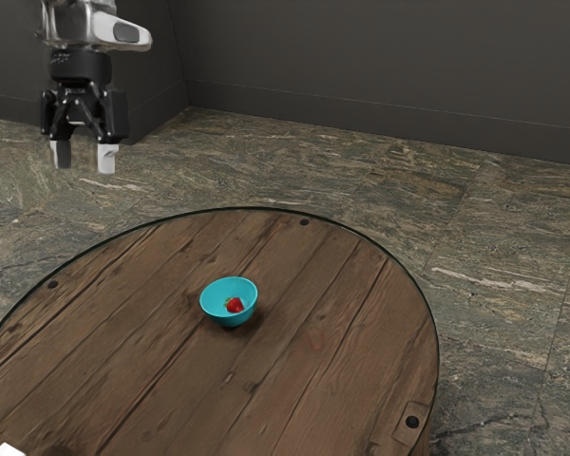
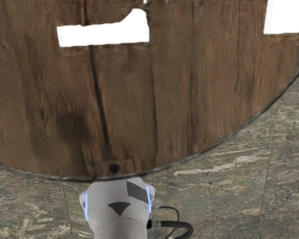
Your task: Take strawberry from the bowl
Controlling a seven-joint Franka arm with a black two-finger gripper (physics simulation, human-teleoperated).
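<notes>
The gripper [image 1: 85,157] hangs high at the exterior view's upper left, its two fingertips apart with nothing between them. A small red strawberry [image 1: 235,305] with a bit of green lies inside the turquoise bowl [image 1: 217,308], which stands upright on the round wooden table. Bowl and strawberry are well away from the gripper, lower and toward the exterior view's right.
The round wooden table [image 1: 323,380] has a dark rim. In the wrist view, white shapes [image 2: 104,37] lie over the planks, with the robot's pale base [image 2: 120,204] at the table's edge. Dark walls stand behind the stone floor.
</notes>
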